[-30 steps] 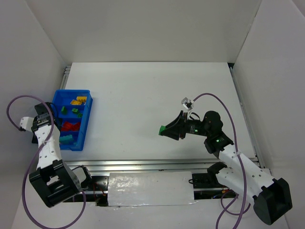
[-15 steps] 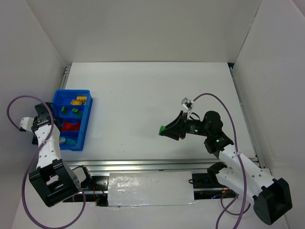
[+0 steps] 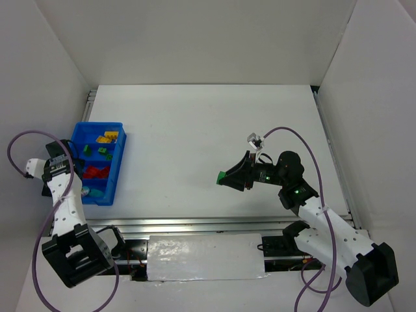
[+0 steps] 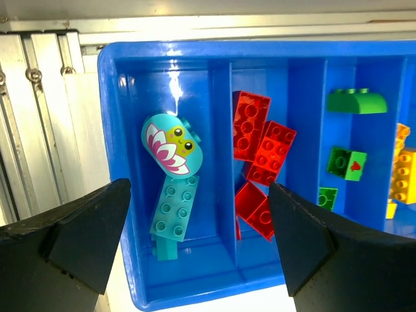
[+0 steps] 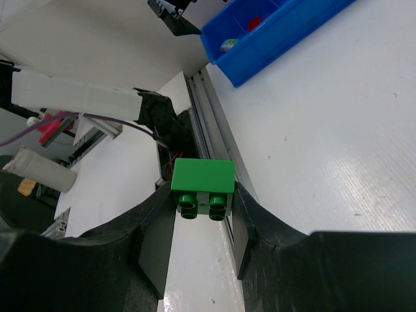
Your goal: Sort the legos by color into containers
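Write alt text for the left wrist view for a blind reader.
A blue tray seen from above, its compartments holding sorted bricks: a rounded teal brick with a flower face and a long teal brick in one, then red bricks, green bricks and yellow bricks. The open left claw frames the foreground, holding nothing.

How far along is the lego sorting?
Nearly done: the blue tray holds teal bricks, red bricks, green bricks and yellow bricks in separate compartments. In hand: the right gripper is shut on one green brick, far from the tray. The left gripper hangs open. Remaining: drop it with the greens.
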{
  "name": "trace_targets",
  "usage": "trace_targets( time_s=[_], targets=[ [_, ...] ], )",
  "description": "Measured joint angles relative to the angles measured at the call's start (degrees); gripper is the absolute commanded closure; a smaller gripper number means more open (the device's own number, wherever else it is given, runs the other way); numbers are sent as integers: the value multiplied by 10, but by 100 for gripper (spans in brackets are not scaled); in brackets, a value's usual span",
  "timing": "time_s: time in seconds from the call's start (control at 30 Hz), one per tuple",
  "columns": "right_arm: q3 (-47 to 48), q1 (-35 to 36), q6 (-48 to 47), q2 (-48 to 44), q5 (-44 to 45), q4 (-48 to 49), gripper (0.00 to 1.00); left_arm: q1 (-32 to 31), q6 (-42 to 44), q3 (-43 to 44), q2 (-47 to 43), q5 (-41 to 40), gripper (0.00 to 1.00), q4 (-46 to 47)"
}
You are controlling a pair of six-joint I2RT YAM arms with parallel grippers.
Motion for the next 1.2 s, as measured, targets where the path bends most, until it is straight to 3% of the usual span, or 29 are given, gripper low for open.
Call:
trace_targets(
  time_s=[0.4,0.7,0.93,1.2],
  targets=[
    [0,0,-1,0,0,-1,100,0,29,2,-14,16,0,6],
    [3,0,0,0,13,-17,100,0,119,4,-52,105,0,52],
    [44,0,22,16,50,-70,100,-19,202,4,-127,268,1,144],
    [118,0,81,30,92,-152,100,-205,299,-11,-181,515,0,319]
  ],
)
